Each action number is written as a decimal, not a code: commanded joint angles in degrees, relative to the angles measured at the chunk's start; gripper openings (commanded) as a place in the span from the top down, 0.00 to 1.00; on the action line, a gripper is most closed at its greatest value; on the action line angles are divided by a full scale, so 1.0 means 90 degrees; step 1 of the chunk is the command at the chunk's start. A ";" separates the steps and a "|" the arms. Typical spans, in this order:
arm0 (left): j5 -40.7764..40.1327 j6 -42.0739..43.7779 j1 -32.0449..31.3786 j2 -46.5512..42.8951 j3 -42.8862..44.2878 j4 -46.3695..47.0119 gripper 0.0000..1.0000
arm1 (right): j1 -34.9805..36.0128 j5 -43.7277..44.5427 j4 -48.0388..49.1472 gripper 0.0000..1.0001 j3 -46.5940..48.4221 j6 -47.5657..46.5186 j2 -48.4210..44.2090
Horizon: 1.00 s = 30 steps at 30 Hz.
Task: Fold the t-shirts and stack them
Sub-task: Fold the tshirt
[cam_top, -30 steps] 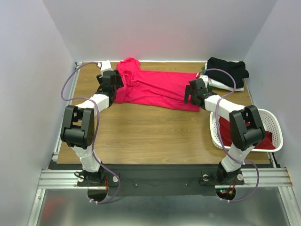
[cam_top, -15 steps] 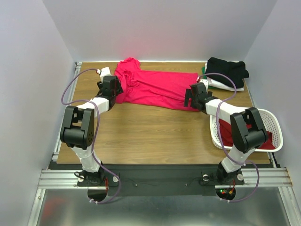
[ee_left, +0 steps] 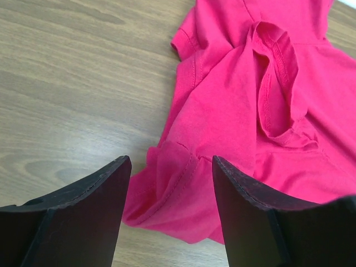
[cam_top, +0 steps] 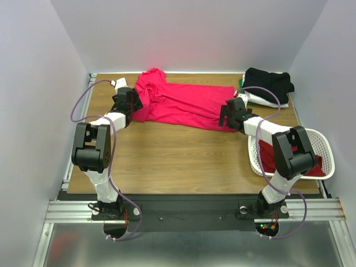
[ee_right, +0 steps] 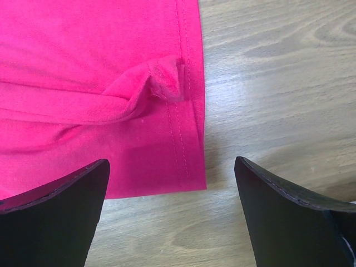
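Between the open fingers [ee_left: 94, 200] of the left gripper [ee_left: 169, 167] lies a rumpled fold of the pink-red t-shirt [ee_left: 239, 128]. The jaws stand well apart and pinch nothing. Whether the fingertips touch the cloth or hover just above it is hard to tell from this angle. Just ahead of that gripper the cloth bunches up. Further ahead and to its right sits the collar [ee_left: 267, 83], a stitched loop lying partly folded over. To the gripper's left is bare wooden table [ee_left: 72, 83].

The right gripper [ee_right: 171, 167] is released too, its jaws spread wide. The near corner of the shirt's hem [ee_right: 189, 133] lies between them and slightly ahead, with a small puckered fold just beyond. Bare wood fills the space to this gripper's right.

From above, the shirt is spread flat across the far part of the table, with one gripper at each end of it.

Beyond the right gripper and off to its right, in the far corner, rests a folded black t-shirt [cam_top: 270, 82]. It lies on a white t-shirt [cam_top: 272, 101], with a sliver of a green t-shirt [cam_top: 241, 83] at the edge.

Behind the right gripper, beside its arm, a white basket [cam_top: 325, 146] holds a crumpled darker red t-shirt [cam_top: 267, 158].
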 commanded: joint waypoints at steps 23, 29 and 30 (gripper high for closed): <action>0.0326 0.0012 0.0060 -0.0037 0.0233 -0.0363 1.00 | -0.0095 0.0041 0.0321 0.20 0.0140 0.0079 0.0445; 0.0129 -0.0017 0.0196 -0.0351 -0.0002 -0.0373 1.00 | -0.0105 0.0061 0.0321 0.63 0.0189 0.0069 0.0552; 0.0081 -0.0017 0.0216 -0.0361 0.0008 -0.0431 1.00 | -0.0105 0.0071 0.0321 0.68 0.0180 0.0069 0.0533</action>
